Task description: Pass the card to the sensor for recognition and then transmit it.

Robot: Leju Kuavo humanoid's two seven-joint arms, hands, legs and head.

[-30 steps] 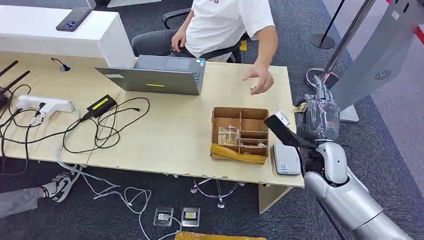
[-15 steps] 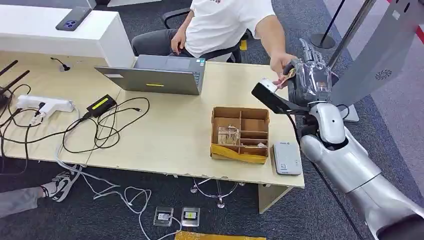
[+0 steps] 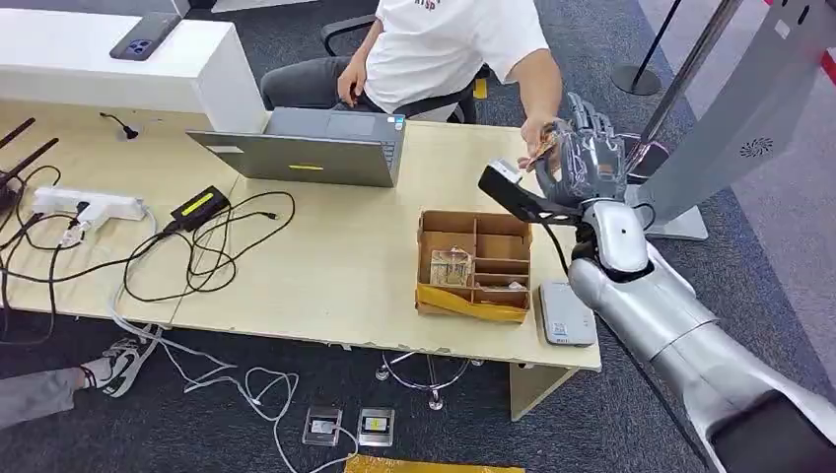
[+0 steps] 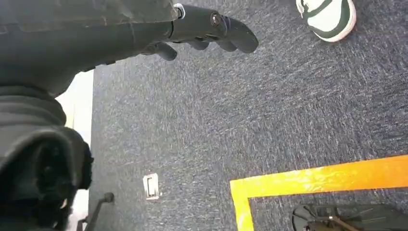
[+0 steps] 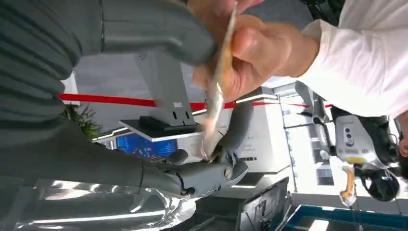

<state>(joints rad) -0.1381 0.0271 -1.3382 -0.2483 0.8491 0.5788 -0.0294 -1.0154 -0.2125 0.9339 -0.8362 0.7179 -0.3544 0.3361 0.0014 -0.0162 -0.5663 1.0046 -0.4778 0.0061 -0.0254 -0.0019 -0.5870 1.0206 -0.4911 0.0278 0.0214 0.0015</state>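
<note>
My right hand (image 3: pixel 584 158) is raised over the far right edge of the table, holding the card (image 3: pixel 541 150) up to a seated person. In the right wrist view the thin card (image 5: pixel 214 98) shows edge-on, with its one end between my thumb (image 5: pixel 154 33) and fingers (image 5: pixel 226 144). The person's hand (image 5: pixel 250 53) pinches the other end. The grey card sensor (image 3: pixel 565 313) lies flat near the table's front right corner, well below my hand. My left hand (image 4: pixel 211 26) hangs over the carpet with its fingers apart, holding nothing.
A cardboard divider box (image 3: pixel 473 266) stands beside the sensor. A laptop (image 3: pixel 315 148), cables (image 3: pixel 207 246) and a power strip (image 3: pixel 89 205) lie further left on the table (image 3: pixel 325 286). A grey gate post (image 3: pixel 734 128) stands to the right.
My right hand has risen from beside the sensor and swung across to the far table edge with the card. The person's hand has come over and taken hold of the card.
</note>
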